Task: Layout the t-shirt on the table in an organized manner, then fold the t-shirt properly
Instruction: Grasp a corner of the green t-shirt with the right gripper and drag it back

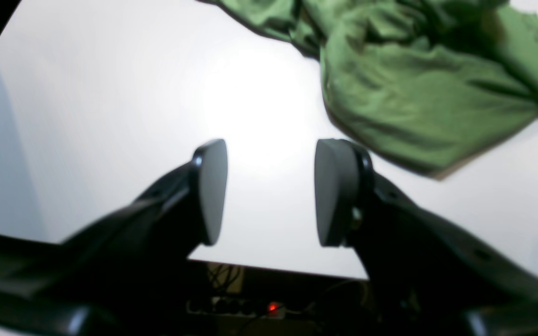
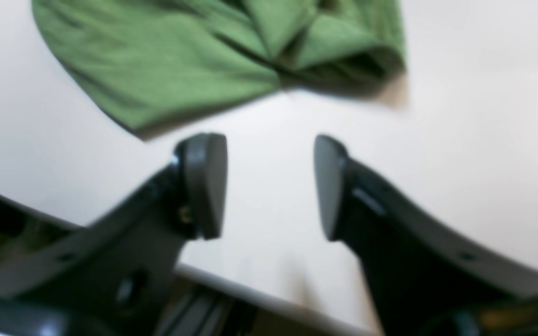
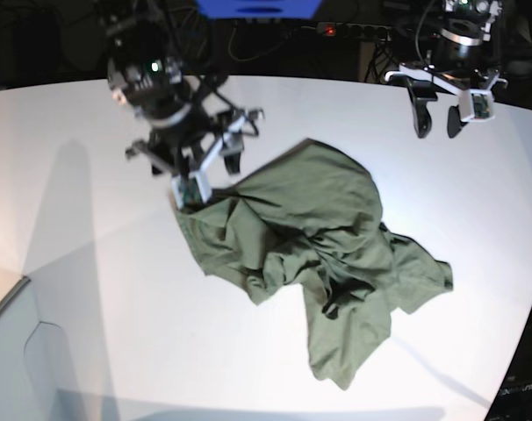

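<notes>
- Base view: the t-shirt (image 3: 323, 263) lies crumpled mid-table (image 3: 90, 289), unspread.
- Left gripper (image 1: 271, 191) and right gripper (image 2: 271, 186) both stand released, jaws apart, grasping nothing.
- Judgement: pinch separate hem corners, then draw them apart to flatten it.

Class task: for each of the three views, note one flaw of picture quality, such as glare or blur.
Left wrist view: glare blows out the smooth white table. Right wrist view: everything soft, the crumpled olive-green cloth t-shirt blurred. Base view: sharper, though arm shadows fall across the tabletop.
</notes>
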Action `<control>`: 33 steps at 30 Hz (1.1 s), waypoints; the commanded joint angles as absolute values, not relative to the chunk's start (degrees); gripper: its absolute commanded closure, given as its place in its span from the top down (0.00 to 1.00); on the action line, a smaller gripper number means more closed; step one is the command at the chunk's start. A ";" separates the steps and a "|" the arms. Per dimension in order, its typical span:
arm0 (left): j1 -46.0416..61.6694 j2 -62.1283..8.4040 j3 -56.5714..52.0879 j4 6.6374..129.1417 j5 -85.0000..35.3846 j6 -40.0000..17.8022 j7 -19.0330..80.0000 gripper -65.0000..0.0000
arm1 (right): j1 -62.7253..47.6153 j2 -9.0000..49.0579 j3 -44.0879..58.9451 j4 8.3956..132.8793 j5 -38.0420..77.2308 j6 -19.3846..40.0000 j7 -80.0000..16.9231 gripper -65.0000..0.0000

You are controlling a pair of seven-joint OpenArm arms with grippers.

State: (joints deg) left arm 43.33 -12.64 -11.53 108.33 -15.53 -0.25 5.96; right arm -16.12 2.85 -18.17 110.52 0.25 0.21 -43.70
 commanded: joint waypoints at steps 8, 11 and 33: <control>44.18 -12.88 -11.74 109.41 -15.96 -0.40 7.78 0.53 | -1.10 2.07 -17.89 96.22 0.04 0.31 -42.68 0.53; 44.26 -12.62 -11.74 109.41 -15.96 -0.40 7.78 0.59 | 2.42 2.24 -17.89 90.07 0.04 0.31 -42.51 0.53; 42.86 -12.44 -11.82 109.41 -15.96 -0.13 7.78 0.59 | -10.24 8.75 -17.80 94.81 0.04 0.31 -34.15 0.00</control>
State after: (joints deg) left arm 42.74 -12.19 -11.57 108.38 -15.86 -0.19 9.45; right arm -10.70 8.75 -17.96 94.15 -0.12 0.21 -34.98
